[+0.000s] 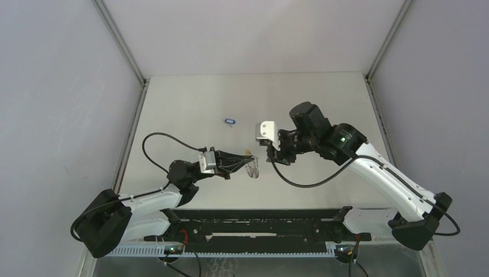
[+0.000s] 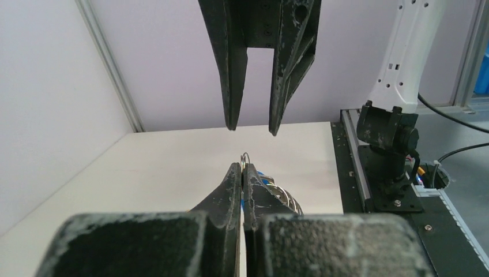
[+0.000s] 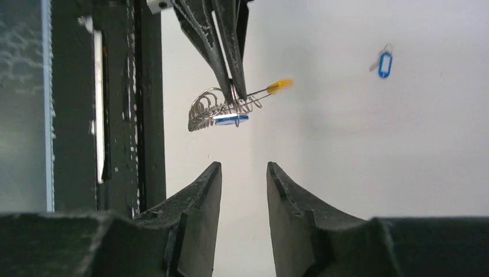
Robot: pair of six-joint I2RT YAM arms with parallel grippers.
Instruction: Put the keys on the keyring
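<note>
L claw point(image 1: 249, 160) pinches shut on keyring point(image 1: 252, 168); R claw point(image 1: 271, 154), part open & empty, hangs just beside it. 2nd key point(image 1: 230, 122) on desk point(image 1: 190, 104), well beyond keyring. Risk: wire may twist, slip pinch.

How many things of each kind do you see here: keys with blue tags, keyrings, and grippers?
Small silver keys with blue plastic tags: 2 (the loose key on the white table, the other key right under the ring's coils)
Coiled silvery wire keyring with a yellow end: 1 (pinched in the shut left gripper)
Black two-finger grippers: 2 (left gripper, open right gripper)
Total: 5
</note>
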